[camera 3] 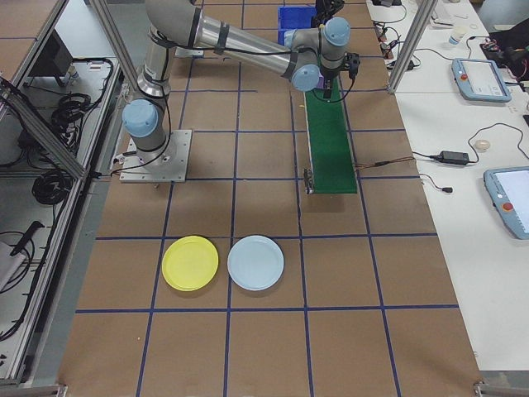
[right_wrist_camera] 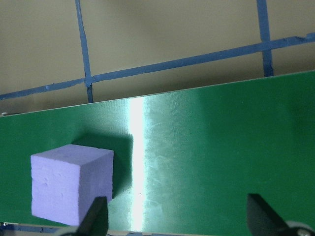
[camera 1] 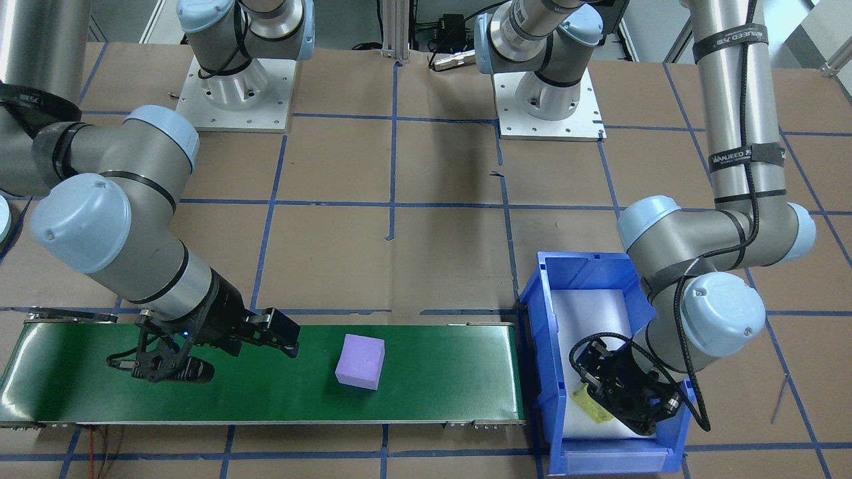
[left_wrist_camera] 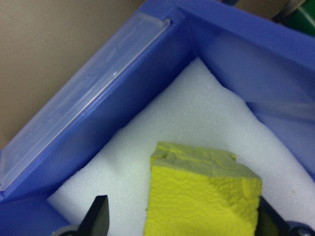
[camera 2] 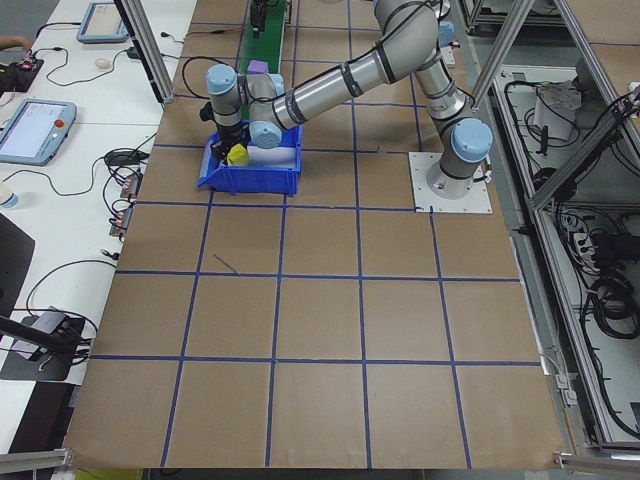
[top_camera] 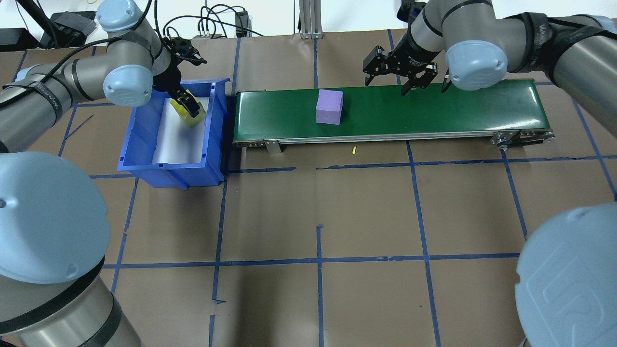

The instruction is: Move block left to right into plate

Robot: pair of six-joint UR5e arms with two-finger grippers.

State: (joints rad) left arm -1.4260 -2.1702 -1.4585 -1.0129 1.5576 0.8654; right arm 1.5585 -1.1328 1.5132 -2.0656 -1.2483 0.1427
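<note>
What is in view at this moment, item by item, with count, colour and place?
Purple block: one, purple, on the conveyor belt, untouched.
Yellow block: one, yellow, in the bin, between the left gripper's fingers.
Conveyor belt: one, green, beside the bin.
Bin: one, blue with white foam liner, at the belt's end.
Plates: two, yellow plate and light blue plate, side by side on the table, beyond the belt's end away from the bin.
Left gripper: one, black, down in the bin.
Right gripper: one, black, open over the belt, empty.
</note>
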